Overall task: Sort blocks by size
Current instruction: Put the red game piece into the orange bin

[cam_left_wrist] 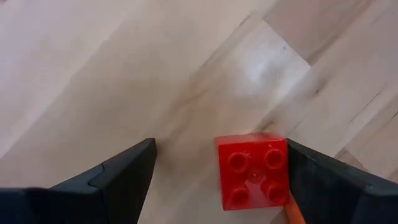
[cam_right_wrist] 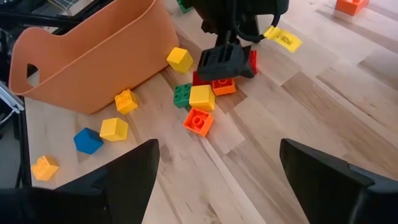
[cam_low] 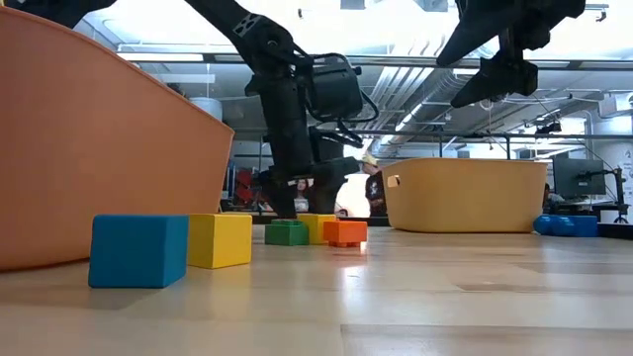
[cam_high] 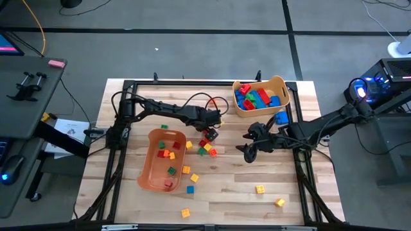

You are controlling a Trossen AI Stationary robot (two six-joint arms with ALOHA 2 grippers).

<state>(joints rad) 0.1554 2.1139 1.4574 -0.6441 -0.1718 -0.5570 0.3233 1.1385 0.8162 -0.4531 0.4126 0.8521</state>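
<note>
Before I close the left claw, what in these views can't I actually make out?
- Small red studded plastic brick, left wrist view: near edge cut off by the frame; contact with the claw's fingers unclear.
- Block cluster, high view: partly hidden by the left claw; too small to count.
- Tall orange plastic bin, low view: wall hides its contents.
- Tan bin, low view: same.

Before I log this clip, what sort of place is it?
Probably a robotics lab or workshop. A wooden table with a dark frame stands on a grey floor, cables trail nearby, and the low view shows exposed ceiling pipes, a monitor and a person behind the table.
</note>
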